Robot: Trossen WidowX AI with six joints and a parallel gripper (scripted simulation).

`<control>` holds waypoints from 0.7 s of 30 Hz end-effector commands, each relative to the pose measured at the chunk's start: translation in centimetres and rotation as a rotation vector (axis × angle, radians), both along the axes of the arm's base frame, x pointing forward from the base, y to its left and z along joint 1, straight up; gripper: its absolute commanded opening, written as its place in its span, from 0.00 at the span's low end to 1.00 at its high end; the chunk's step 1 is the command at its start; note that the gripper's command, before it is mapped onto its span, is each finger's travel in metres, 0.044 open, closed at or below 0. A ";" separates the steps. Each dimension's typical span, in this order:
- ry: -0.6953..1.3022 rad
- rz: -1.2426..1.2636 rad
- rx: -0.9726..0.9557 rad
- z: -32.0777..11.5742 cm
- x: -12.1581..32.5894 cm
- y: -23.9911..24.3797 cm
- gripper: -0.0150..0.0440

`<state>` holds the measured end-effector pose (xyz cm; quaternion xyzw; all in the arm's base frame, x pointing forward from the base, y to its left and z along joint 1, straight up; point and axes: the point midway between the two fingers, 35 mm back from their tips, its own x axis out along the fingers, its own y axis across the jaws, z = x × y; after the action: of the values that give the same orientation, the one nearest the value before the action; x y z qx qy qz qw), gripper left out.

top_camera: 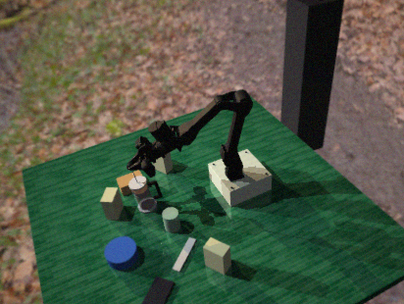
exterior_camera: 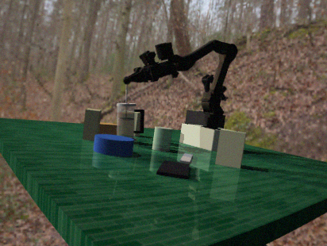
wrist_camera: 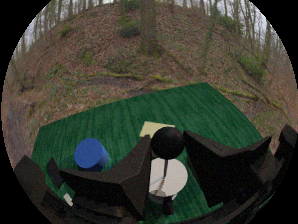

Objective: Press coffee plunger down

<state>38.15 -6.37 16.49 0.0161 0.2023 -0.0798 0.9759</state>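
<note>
Green wood-grain desk (top_camera: 304, 230), kinda glossy, you can see reflections of the blocks in it. The coffee press (exterior_camera: 126, 119) stands upright near the far left part of the desk, a see-through cylinder with a pale round lid (wrist_camera: 166, 179) and a dark handle (exterior_camera: 139, 121) on one side. A thin rod (exterior_camera: 126, 95) sticks straight up out of it, topped with a round black knob (wrist_camera: 168, 141).

The gripper (wrist_camera: 168, 156) hangs over the press with its dark wedge-shaped fingers pinching that knob from both sides; the wrist view shows this best.

Around the press: a tan block (top_camera: 112, 203), an orange-brown block (top_camera: 125, 182) half hidden behind the press, a pale green cylinder (top_camera: 171, 219), a flat blue puck (top_camera: 121, 253), a light grey strip (top_camera: 183, 254), another beige block (top_camera: 217, 255), and a black slab (top_camera: 159, 291) cut off by the frame edge in the top view. Another pale block (top_camera: 164, 163) sits mostly hidden under the arm. The small greyish ring-like thing (top_camera: 147, 205) is the press's base.
</note>
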 end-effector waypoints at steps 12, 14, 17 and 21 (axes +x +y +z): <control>0.097 -0.004 0.017 -5.7 -0.1 0.0 0.47; 0.097 -0.004 0.017 -5.9 0.2 0.0 0.47; 0.097 -0.004 0.017 -6.0 0.5 0.0 0.47; 0.097 -0.004 0.017 -6.0 0.8 -0.1 0.47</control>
<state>39.44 -6.51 13.51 0.0161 0.2080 -0.0796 0.9747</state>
